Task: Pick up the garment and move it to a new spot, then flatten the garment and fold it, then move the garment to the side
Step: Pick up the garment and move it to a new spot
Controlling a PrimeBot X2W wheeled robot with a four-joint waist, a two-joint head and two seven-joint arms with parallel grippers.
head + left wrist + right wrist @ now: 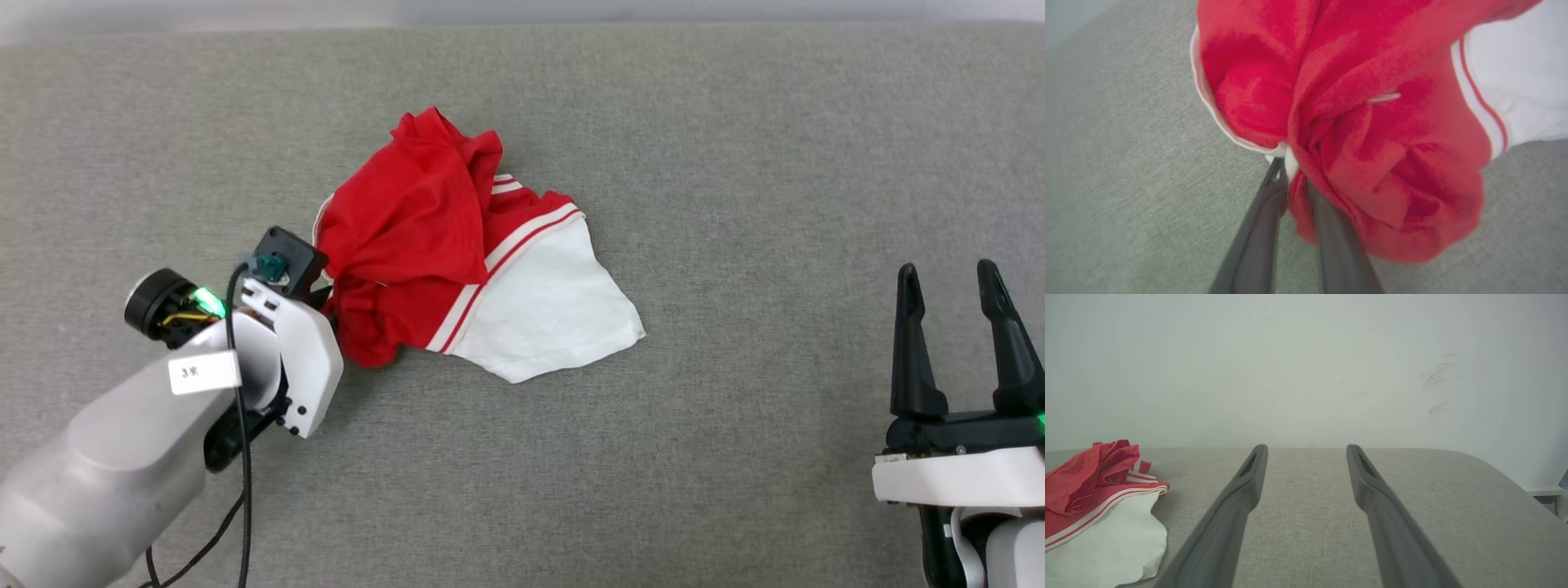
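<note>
Pinching the red jersey (pixel 408 229) at eight o'clock with our left hand (pixel 1287 171), we are holding our right hand (pixel 947 278) wide open, empty.

Evenly bright, softly lit, barely shadowed; blurred on the garment (pixel 1363 134) in left wrist view, perhaps by motion.

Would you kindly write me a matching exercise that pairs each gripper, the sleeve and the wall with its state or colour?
Things:
1. left gripper
2. right gripper
3. sleeve
4. wall

States:
a. white, with red-striped trim
b. open, holding nothing
c. pale, with faint scuffs
d. shut on the shirt

Pairs: 1-d, 2-b, 3-a, 4-c
</note>
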